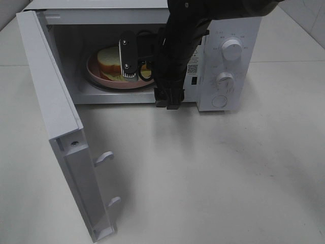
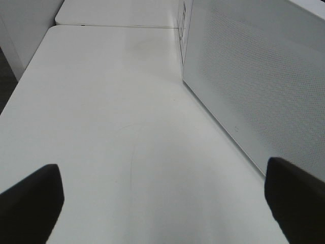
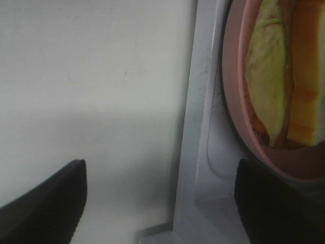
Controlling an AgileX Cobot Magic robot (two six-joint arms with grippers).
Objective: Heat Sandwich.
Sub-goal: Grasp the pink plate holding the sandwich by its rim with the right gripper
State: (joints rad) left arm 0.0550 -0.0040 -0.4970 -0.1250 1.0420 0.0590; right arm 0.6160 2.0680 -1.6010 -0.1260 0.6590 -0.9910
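- Exterior high view: the microwave (image 1: 238, 30) sits with its door (image 1: 51, 107) swung wide open. The right gripper (image 1: 168, 100) hangs pointing down, right at the front edge of the opening.
- The sandwich (image 1: 112, 60) is inside the microwave, lying in the pink dish (image 1: 109, 82). It's just beside the right gripper and a bit deeper into the cavity. The arm covers part of the dish from this angle.
- In the right wrist view that gripper's fingers are spread wide apart with nothing between them, so it's got hold of nothing.
- One finger is out over the table (image 3: 91, 76) and the other is over the microwave floor, so the gripper basically straddles the front sill.
- Same view, the sandwich is right next to the inner finger, and you can see a pale green leafy layer and a yellowish slice of bread. The dish rim runs right up to that finger, but I honestly can't tell if they're touching.
- The two knobs (image 1: 232, 49) on the control panel are on the far side of the right gripper from the sandwich.
- In the left wrist view the left gripper (image 2: 162, 168) is also wide open and empty, sitting low over the table.
- A white panel with fine dots (image 2: 254, 76) runs close past one of its fingers. I can't tell if that's the door or the microwave's side wall.
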